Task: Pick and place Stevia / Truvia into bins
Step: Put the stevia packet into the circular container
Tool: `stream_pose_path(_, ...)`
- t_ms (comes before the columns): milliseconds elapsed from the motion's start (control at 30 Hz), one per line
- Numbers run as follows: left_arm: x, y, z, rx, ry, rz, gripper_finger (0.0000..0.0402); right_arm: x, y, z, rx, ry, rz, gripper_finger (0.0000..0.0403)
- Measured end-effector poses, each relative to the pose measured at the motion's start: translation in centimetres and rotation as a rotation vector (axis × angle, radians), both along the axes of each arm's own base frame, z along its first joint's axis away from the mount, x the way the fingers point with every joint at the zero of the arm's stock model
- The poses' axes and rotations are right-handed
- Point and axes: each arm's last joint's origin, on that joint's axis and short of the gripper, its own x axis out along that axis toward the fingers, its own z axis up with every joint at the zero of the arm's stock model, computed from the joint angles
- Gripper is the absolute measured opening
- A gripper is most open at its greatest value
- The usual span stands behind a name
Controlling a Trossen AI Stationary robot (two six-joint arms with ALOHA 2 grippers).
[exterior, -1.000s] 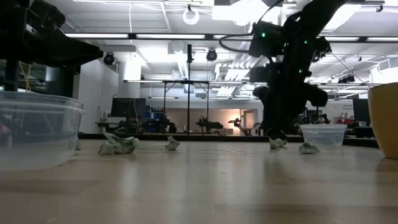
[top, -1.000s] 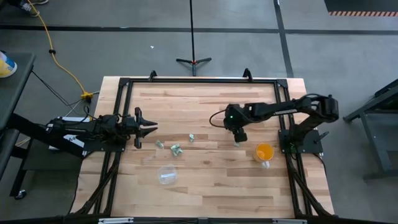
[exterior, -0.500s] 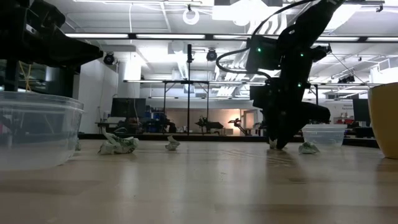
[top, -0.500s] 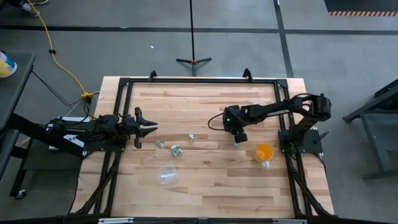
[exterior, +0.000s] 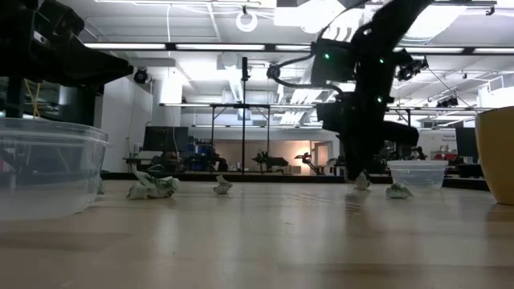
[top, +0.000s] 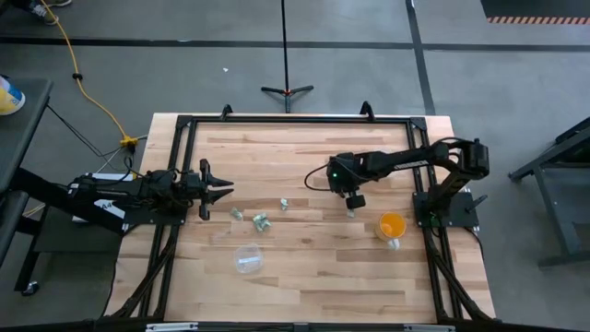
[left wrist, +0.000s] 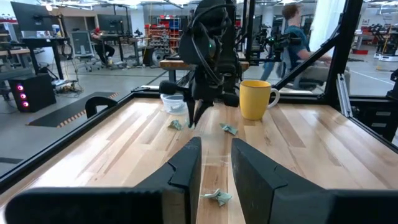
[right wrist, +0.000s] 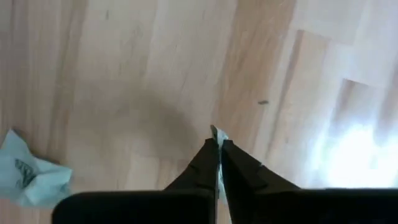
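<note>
Several crumpled green-and-white Stevia packets lie on the wooden table: three (top: 237,214) (top: 260,220) (top: 285,205) left of centre. My right gripper (top: 350,207) points down at mid-table, shut on another packet (right wrist: 216,133), which sits at or just above the wood in the low view (exterior: 363,181). One clear bin (top: 246,259) stands near the front with a packet inside. A second clear bin (exterior: 418,173) stands behind a loose packet (exterior: 397,191). My left gripper (top: 218,192) waits open at the left edge. My right gripper pinches the packet between its two fingertips (right wrist: 208,155), coming from above and pointing down. Only a small pale corner of the paper (right wrist: 217,135) sticks out past the tips. I cannot tell whether the packet is clear of the table.
An orange cup (top: 392,225) stands right of my right gripper, near that arm's base. Another packet (right wrist: 31,174) lies close beside the held one. A black frame (top: 295,120) runs round the table. Bare wood lies toward the far edge and front right.
My right gripper has come down onto the packet at mid-table and shut on it, shifting slightly toward the far edge. The other packets and cups have stayed where they were.
</note>
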Motion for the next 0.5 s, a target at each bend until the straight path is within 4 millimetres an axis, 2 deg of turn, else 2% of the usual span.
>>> stream_pose_path(133,0.0,0.0,0.0,0.000,0.000,0.000,0.0122,0.0,-0.6,1.7,-0.122,0.100,-0.060,0.0020)
stream_pose_path(300,0.0,0.0,0.0,0.000,0.000,0.003,0.0122,-1.3,-2.0,3.5,-0.221,0.267,-0.213,0.0004)
stream_pose_path(500,0.0,0.0,0.0,0.000,-0.001,0.005,0.0122,-3.8,-4.2,3.6,-0.204,0.402,-0.423,0.0014)
